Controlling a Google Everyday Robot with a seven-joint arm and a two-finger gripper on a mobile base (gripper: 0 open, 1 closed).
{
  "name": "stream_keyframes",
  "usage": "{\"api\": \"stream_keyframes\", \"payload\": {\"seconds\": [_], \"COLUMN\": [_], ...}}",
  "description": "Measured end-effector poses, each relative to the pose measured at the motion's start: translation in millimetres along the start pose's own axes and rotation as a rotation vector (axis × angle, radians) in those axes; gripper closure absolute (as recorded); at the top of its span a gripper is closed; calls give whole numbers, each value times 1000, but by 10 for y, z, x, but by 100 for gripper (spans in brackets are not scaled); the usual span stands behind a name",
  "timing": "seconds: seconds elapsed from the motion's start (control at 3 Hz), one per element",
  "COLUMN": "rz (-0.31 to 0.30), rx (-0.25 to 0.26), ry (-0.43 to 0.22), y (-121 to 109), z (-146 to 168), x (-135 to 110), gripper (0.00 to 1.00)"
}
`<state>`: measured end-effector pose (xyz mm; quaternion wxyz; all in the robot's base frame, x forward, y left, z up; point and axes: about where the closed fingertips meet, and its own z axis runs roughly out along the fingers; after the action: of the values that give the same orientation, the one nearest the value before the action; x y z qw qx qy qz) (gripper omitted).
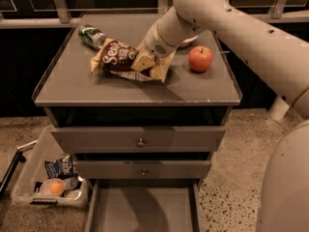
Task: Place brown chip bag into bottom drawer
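The brown chip bag (pixel 117 57) lies on the grey cabinet top (pixel 72 88), its left end tilted up and its white lettering showing. My gripper (pixel 148 65) comes down from the upper right and is closed on the bag's right end; one tan finger (pixel 139 62) lies over the bag and the other sits at its right edge. The bottom drawer (pixel 143 209) is pulled open at the foot of the cabinet, with a plain grey floor and nothing in it.
A red apple (pixel 200 58) stands right of the gripper. A green can (pixel 91 35) lies at the back left. The two upper drawers (pixel 140 139) are shut. A clear bin (pixel 24 190) on the floor at left holds a small blue snack bag (pixel 60 167) and an orange (pixel 54 186).
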<state>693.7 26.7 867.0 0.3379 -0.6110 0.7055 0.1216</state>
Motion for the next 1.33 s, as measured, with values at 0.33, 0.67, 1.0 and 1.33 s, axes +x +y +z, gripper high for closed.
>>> {"api": "stream_keyframes", "payload": {"seconds": [0.33,0.67,1.0,1.33], "rz": [0,2,-7,-24], "rx": [0,2,0,9], "ry": [0,-12,-32,-67], "y": [1,66,243,467], "z": [0,-106,-322,-607], "x": [0,14,44,55], "gripper": [100,100,100,100]}}
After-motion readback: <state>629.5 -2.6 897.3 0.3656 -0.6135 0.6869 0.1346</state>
